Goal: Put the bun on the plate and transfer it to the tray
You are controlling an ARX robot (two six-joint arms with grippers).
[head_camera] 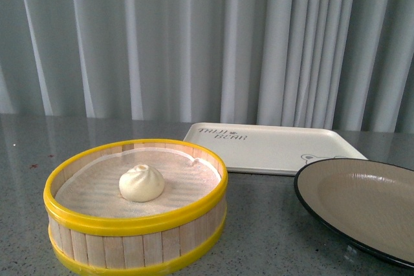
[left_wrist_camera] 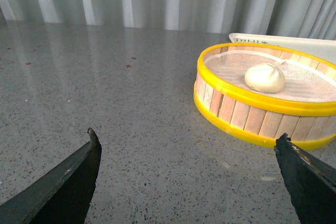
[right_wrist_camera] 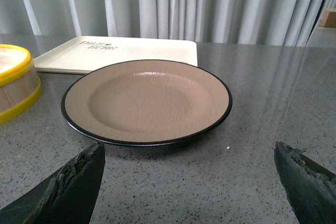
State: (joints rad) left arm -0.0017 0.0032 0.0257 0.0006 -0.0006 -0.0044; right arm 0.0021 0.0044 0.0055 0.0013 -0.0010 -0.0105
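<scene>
On the grey speckled stone-like tabletop (head_camera: 259, 231), toward its near left side, stood a round steamer basket (head_camera: 136, 250) with a wall of pale upright wooden slats bound by glossy yellow hoops at top and bottom. A thin white woven liner (head_camera: 90, 189) covered its floor. The small round cream-white bun (head_camera: 141, 183), smooth and matte with a pleated, twisted top, sat on that liner close to the middle of the basket, upright and touching no wall.

Toward the near right side lay the wide shallow round plate (head_camera: 369, 198), beige-tan and faintly brushed inside, with a thin glossy black rim. It was bare and stood apart from the basket. Behind it, nearer the far edge, lay the flat rectangular cream-white plastic tray (head_camera: 278, 150) with rounded corners, a raised rim and grey lettering. The plate's far rim lay just before the tray's near edge. Pale grey pleated curtains (head_camera: 194, 43) hung beyond the far edge.

The left gripper (left_wrist_camera: 187, 135) hovered over bare tabletop beside the basket, its dark tapered fingers spread wide and grasping nothing. The right gripper (right_wrist_camera: 189, 148) faced the plate, its rough black fingers likewise released and empty.
</scene>
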